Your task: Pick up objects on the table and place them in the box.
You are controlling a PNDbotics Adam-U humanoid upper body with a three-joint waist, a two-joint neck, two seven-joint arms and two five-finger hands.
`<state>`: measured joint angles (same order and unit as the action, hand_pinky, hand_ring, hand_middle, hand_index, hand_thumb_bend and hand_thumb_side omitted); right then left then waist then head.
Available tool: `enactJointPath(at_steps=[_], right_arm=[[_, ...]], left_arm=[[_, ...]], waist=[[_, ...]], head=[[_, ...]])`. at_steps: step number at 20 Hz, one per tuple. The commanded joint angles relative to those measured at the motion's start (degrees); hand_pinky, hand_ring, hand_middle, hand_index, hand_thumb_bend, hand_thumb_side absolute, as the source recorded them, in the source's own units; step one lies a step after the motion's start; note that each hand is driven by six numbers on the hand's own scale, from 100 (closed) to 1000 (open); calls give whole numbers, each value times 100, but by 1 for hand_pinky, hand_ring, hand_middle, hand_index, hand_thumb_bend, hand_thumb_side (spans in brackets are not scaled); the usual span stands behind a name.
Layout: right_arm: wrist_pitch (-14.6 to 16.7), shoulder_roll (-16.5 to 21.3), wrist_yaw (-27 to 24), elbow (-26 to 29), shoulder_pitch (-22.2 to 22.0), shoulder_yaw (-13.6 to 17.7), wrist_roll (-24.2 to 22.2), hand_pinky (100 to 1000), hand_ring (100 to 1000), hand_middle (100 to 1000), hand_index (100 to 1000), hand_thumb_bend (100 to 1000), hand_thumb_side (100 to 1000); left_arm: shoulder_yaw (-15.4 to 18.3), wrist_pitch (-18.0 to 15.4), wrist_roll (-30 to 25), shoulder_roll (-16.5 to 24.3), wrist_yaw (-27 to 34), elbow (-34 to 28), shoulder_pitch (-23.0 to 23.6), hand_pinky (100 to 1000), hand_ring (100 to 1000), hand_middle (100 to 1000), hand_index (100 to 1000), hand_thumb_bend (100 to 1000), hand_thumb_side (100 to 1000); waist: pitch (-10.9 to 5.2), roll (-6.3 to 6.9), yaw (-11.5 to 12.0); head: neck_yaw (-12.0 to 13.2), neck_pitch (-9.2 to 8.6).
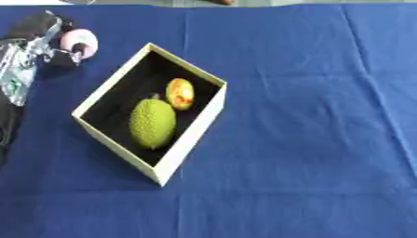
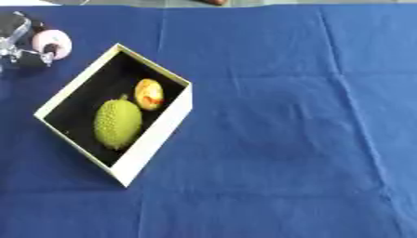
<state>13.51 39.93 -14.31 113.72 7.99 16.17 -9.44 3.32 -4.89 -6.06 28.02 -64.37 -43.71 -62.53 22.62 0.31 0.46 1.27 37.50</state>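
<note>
Left hand (image 1: 50, 44): upper left corner, arm partly cut off by the frame edge, fingers curled round a pink round object (image 1: 79, 42), detail unclear, held outside the box.
Box (image 1: 189, 135): cream walls, dark interior, set askew on blue tablecloth (image 1: 309, 139).
Contents: bumpy green fruit (image 1: 152, 123), long axis running near-to-far; small yellow-red fruit (image 1: 180, 93) just beyond it.

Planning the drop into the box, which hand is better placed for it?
Left, probably. The left hand already holds the pink object just beyond the box; the right hand is not in view.
</note>
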Motion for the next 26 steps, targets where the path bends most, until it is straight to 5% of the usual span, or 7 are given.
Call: enactJointPath(at_steps=[1, 8, 20, 26], right_arm=[[-12, 106, 8, 87, 0, 51, -14, 917, 862, 403, 734, 100, 520], [31, 151, -7, 87, -37, 68, 1, 916, 861, 403, 734, 100, 519], [88, 205, -30, 87, -47, 67, 8, 916, 862, 404, 734, 100, 518], [119, 223, -59, 87, -6, 53, -7, 916, 862, 405, 735, 100, 519]], left_arm=[[-37, -64, 252, 150, 60, -170, -130, 568, 542, 473, 641, 100, 100], [-395, -460, 353, 402, 248, -882, -18, 563, 534, 471, 640, 146, 100], [-2006, -1493, 1048, 986, 1180, -2574, 535, 573, 530, 467, 644, 131, 100], [-2521, -2013, 829, 1347, 1700, -3419, 1012, 581, 525, 464, 643, 100, 100]], waist=[[-130, 7, 12], [-183, 22, 51], [-220, 64, 63], [-209, 67, 63]], head=[[-18, -14], [-73, 72], [-176, 157], [-175, 167]])
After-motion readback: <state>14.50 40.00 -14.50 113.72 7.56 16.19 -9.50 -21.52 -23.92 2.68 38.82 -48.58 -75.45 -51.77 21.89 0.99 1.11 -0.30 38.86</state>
